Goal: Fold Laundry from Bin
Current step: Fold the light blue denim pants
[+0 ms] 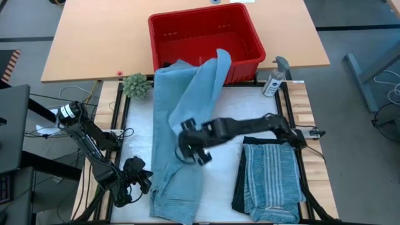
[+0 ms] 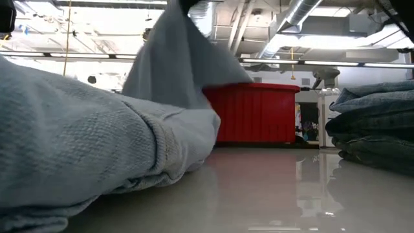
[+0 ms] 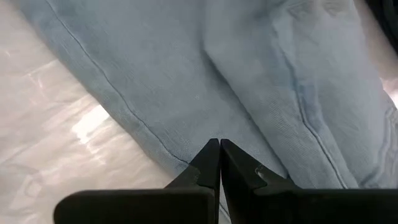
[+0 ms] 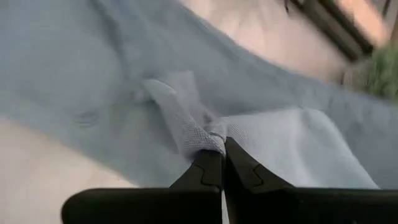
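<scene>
Mid-fold: the right gripper (image 4: 221, 146), clenched on a pinch of the light blue trousers (image 1: 172, 156), lifts it mid-table; next, carry it across and lay it flat. The left gripper (image 3: 219, 149), closed and empty, waits near the table's front-left edge.

One bin (image 1: 206, 37), three garments (image 1: 181, 125)

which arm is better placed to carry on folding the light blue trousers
Right: its fingers are shut on a pinch of the light blue trousers mid-table. The left gripper, shut and empty, sits beside their near-left edge.
</scene>
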